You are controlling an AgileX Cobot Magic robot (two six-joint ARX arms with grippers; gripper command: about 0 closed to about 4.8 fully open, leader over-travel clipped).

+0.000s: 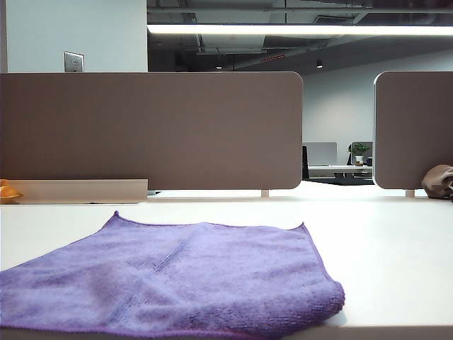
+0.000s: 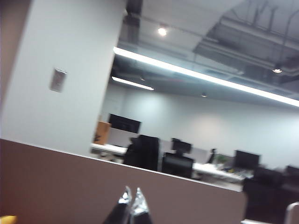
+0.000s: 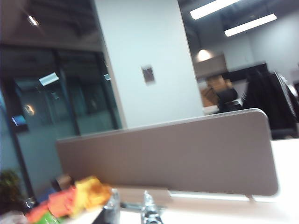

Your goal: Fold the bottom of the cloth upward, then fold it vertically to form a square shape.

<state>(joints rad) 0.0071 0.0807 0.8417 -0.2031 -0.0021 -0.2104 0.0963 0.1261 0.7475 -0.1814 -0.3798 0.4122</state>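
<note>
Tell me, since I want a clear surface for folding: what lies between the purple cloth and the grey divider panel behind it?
A low beige board and an orange item at the left: in the exterior view otherwise only bare white table separates the cloth from the divider panel.

Bright ceiling light strip (image 1: 297,30), evenly lit exterior view, both wrist views dim, tilted, motion-blurred

The cloth (image 1: 177,280) is laid on the table (image 1: 382,241) toward six o'clock. A partition (image 1: 152,131) is set behind it at twelve o'clock, a second partition (image 1: 414,127) at two o'clock, a lump (image 1: 439,182) before it.
</note>
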